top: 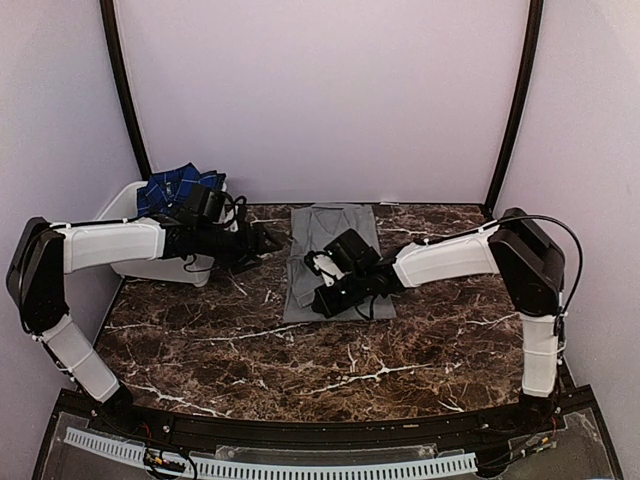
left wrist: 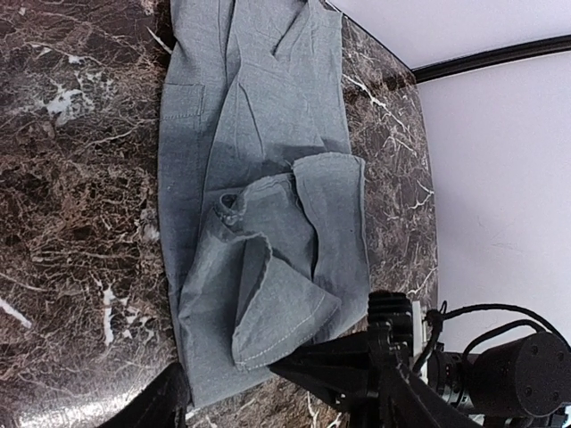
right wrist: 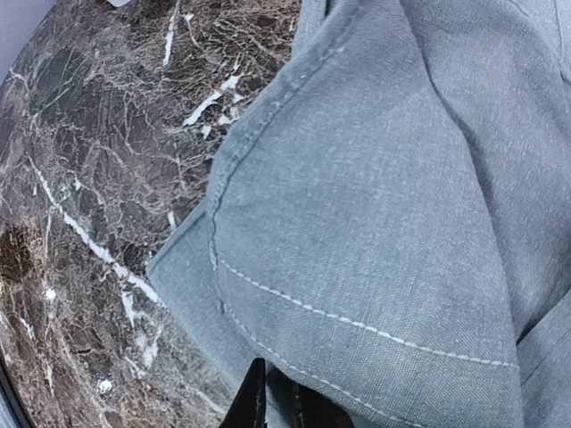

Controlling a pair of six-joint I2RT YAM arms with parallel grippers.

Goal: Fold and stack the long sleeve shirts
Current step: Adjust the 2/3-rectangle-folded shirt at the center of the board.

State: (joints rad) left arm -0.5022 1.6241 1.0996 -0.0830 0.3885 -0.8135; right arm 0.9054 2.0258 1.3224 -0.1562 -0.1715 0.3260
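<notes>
The grey shirt (top: 335, 240) lies flat at the back middle of the marble table, collar toward the far wall. My right gripper (top: 325, 297) is shut on its near hem and holds that corner lifted and curled over the shirt. In the left wrist view the lifted flap (left wrist: 285, 312) is pinched by the right gripper's fingers (left wrist: 308, 361). The right wrist view shows the stitched hem (right wrist: 357, 267) draped over its fingertips (right wrist: 254, 401). My left gripper (top: 270, 242) is open and empty, just left of the shirt. The plaid shirt (top: 172, 187) is bunched in the white tub.
The white tub (top: 120, 208) stands at the back left corner, behind my left arm. Bare marble (top: 300, 360) stretches from the shirt to the table's near edge. The walls close in at the back and both sides.
</notes>
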